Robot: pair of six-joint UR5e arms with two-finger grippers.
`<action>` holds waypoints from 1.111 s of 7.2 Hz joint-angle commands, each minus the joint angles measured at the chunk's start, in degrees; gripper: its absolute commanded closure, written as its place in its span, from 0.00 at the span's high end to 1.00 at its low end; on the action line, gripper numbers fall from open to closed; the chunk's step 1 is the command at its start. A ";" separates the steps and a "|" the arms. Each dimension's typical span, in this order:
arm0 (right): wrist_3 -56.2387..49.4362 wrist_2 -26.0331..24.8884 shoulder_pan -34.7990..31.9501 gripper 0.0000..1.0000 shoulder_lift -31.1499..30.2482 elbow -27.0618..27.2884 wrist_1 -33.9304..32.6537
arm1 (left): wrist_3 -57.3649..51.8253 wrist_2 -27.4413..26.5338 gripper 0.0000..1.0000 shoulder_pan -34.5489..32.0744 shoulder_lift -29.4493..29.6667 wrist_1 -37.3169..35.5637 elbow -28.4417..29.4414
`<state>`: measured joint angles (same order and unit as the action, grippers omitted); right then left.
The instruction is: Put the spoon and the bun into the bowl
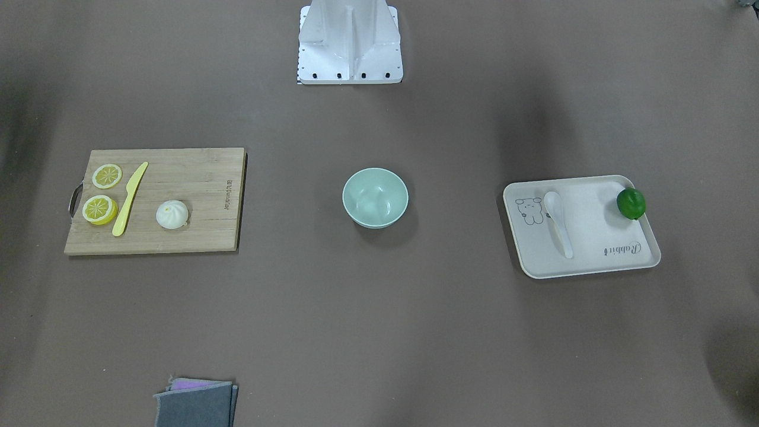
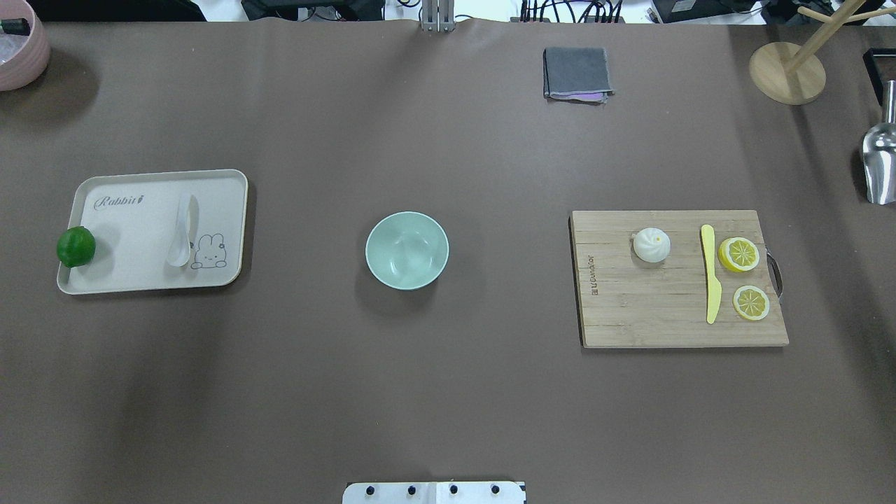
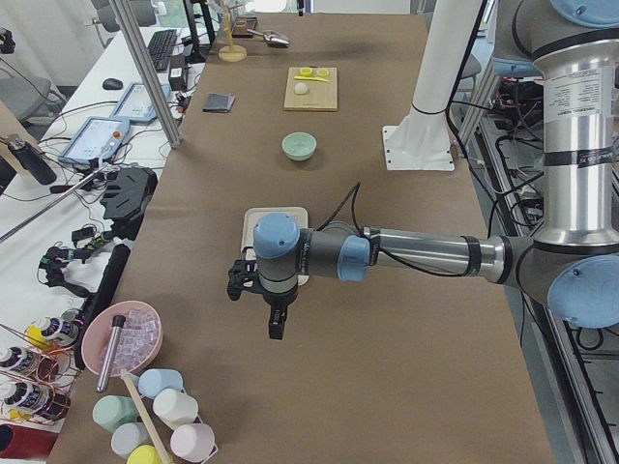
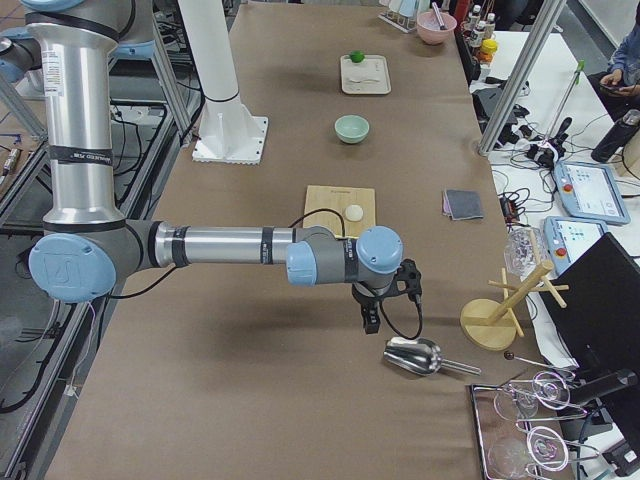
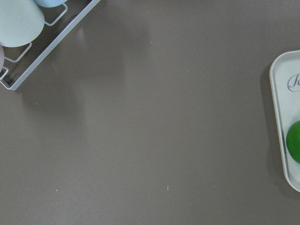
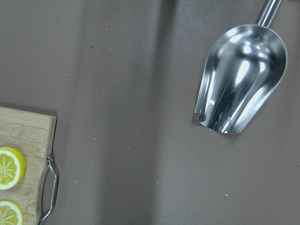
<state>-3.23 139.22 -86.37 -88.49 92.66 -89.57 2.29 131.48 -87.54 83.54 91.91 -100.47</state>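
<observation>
The mint-green bowl [image 2: 407, 250] stands empty at the table's middle. The white spoon [image 2: 183, 231] lies on the beige tray [image 2: 133, 238] at the left. The white bun [image 2: 652, 245] sits on the wooden cutting board [image 2: 651, 308] at the right. My left gripper [image 3: 276, 324] shows only in the exterior left view, above bare table beyond the tray's outer end. My right gripper [image 4: 368, 322] shows only in the exterior right view, beyond the board near a metal scoop. I cannot tell whether either is open or shut.
A green lime [image 2: 75, 246] sits on the tray's outer edge. A yellow knife [image 2: 710, 273] and two lemon slices [image 2: 739, 254] lie on the board. A folded grey cloth [image 2: 576, 73], a metal scoop [image 6: 241, 79], a wooden stand [image 2: 787, 70] and a pink bowl [image 2: 17, 45] are at the edges.
</observation>
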 commanded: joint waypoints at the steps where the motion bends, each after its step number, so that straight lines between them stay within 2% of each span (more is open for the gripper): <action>1: -2.63 -0.18 -0.72 1.00 0.78 0.33 -2.97 | 0.35 0.00 0.98 0.00 -0.13 -0.15 0.19; 8: -2.57 -0.62 -0.91 1.00 0.95 1.20 -2.72 | 0.26 0.00 0.98 0.35 0.74 1.70 0.19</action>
<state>-5.87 138.74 -87.27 -87.52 93.23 -92.38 2.44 131.48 -87.37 83.90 93.52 -100.06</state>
